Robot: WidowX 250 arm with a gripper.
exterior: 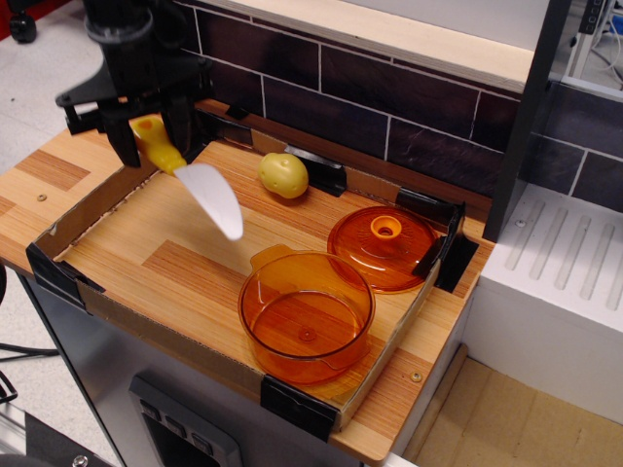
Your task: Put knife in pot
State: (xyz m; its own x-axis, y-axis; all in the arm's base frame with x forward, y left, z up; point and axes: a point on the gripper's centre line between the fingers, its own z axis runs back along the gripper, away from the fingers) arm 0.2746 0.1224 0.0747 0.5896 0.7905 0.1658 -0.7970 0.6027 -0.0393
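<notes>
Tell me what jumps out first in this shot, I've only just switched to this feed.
The black gripper at upper left, holding the knife by its yellow handle clear of the board, white blade slanting down to the right. Next, the transparent orange pot standing empty at the tray's front right, with its orange lid lying just behind it. A small yellow potato sits near the back wall.

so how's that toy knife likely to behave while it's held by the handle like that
The knife probably stays stiff: its white blade juts out straight past the gripper without drooping. It looks like light plastic, so weight seems no issue. The bulbous, glossy yellow handle may pivot or slip between the fingers, since the blade hangs tilted downward.
</notes>
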